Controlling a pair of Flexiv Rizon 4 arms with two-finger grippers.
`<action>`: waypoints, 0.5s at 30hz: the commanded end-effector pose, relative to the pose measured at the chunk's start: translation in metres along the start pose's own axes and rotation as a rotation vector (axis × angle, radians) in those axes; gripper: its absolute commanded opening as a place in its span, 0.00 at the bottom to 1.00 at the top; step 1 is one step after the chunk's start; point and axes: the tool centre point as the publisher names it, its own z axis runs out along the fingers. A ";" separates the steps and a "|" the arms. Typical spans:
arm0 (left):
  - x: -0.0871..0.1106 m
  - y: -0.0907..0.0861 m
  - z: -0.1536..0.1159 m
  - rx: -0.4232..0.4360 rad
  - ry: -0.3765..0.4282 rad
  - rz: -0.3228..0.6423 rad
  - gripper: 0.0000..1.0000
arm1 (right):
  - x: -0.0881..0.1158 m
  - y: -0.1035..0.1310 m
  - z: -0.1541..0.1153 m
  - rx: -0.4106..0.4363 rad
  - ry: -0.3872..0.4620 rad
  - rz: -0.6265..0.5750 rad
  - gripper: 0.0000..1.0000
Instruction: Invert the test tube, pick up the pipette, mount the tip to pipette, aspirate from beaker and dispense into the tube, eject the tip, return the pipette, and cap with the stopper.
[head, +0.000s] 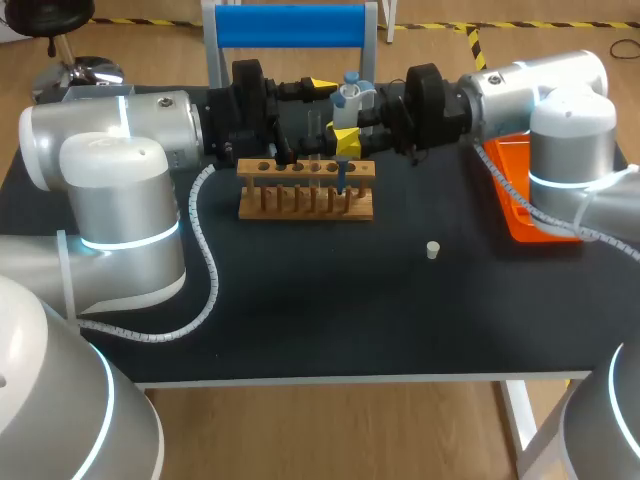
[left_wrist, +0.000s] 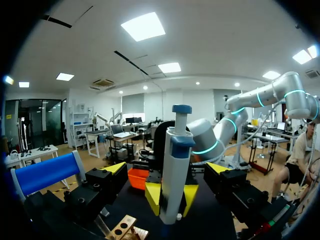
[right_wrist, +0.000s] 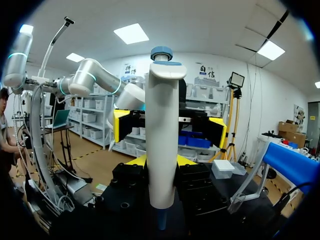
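Note:
My right gripper (head: 347, 138) is shut on the white and blue pipette (head: 350, 98), which stands upright above the wooden tube rack (head: 305, 190). A blue tip (head: 342, 180) on the pipette's lower end points down at the rack's right holes. In the right wrist view the pipette (right_wrist: 161, 135) stands between my right gripper's (right_wrist: 161, 162) yellow fingertips (right_wrist: 136, 160), blue tip (right_wrist: 161, 220) below. My left gripper (head: 318, 88) faces it from the other side, open; in its own view the left gripper (left_wrist: 166, 169) has its jaws wide on both sides of the pipette (left_wrist: 175, 170), not touching. A small white stopper (head: 432, 249) lies on the table.
An orange tray (head: 520, 190) sits at the table's right, under my right arm. A stand with a blue top bar (head: 290, 25) rises behind the rack. The rack's corner (left_wrist: 122, 230) shows below my left gripper. A white cable loops over the table by my left arm.

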 end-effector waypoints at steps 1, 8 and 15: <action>0.001 0.001 0.002 0.003 -0.008 0.001 0.51 | 0.001 0.000 0.001 0.001 -0.007 0.002 0.00; 0.001 0.001 0.002 0.003 -0.008 0.001 0.00 | 0.002 0.001 0.001 -0.001 -0.012 0.008 0.00; 0.001 0.001 0.002 0.003 -0.008 0.001 0.00 | 0.003 0.001 0.003 0.000 -0.010 0.013 0.00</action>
